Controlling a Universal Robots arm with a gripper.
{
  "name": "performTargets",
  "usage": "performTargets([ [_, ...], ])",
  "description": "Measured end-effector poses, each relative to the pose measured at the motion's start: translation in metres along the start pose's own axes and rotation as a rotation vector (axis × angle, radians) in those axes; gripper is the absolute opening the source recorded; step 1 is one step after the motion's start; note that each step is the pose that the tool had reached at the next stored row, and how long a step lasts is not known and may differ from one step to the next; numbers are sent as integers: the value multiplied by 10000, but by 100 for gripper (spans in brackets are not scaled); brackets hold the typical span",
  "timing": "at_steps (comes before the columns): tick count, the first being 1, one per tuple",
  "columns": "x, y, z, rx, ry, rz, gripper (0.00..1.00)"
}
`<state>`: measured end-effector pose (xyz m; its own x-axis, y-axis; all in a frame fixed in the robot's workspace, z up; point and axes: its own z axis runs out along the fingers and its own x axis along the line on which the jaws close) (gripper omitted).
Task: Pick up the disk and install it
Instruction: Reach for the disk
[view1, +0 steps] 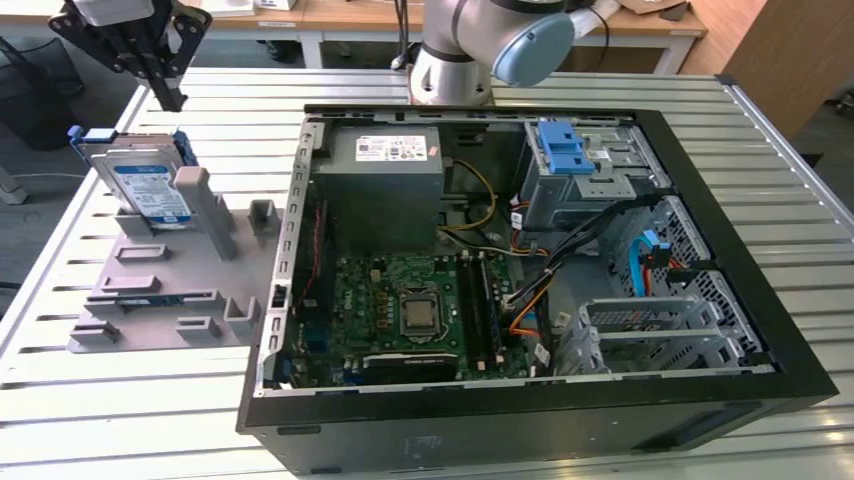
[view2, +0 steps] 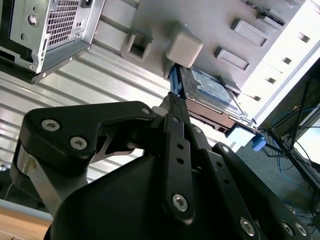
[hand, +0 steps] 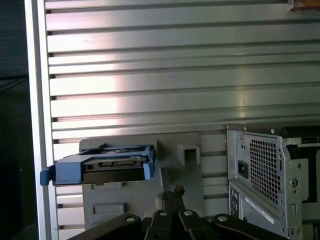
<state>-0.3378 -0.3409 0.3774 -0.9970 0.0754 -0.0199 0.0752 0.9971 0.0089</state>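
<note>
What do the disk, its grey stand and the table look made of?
The disk: silvery metal body under a glossy blue-and-white label, with blue rails that look like matte plastic. The grey stand: uniform matte grey, probably moulded plastic. The table: ribbed bare metal with a soft sheen, likely aluminium.

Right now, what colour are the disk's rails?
Blue; the disk shows it best in the first wrist view.

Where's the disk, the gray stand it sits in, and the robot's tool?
disk (view1: 144, 188): exterior view, on its blue-and-white label.
gray stand (view1: 200, 282): exterior view, on a bare part of its flat base.
tool (view1: 172, 98): exterior view, at its fingertips.
</note>
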Motion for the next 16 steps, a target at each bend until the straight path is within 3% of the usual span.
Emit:
performTargets([
  [4,52,1,5,0,8,0,11],
  [5,92,0,8,1,17,0,11],
  [6,168,-5,9,6,78,0,11],
  [13,297,-10,14,6,89,0,11],
  [16,323,-11,15,7,89,0,11],
])
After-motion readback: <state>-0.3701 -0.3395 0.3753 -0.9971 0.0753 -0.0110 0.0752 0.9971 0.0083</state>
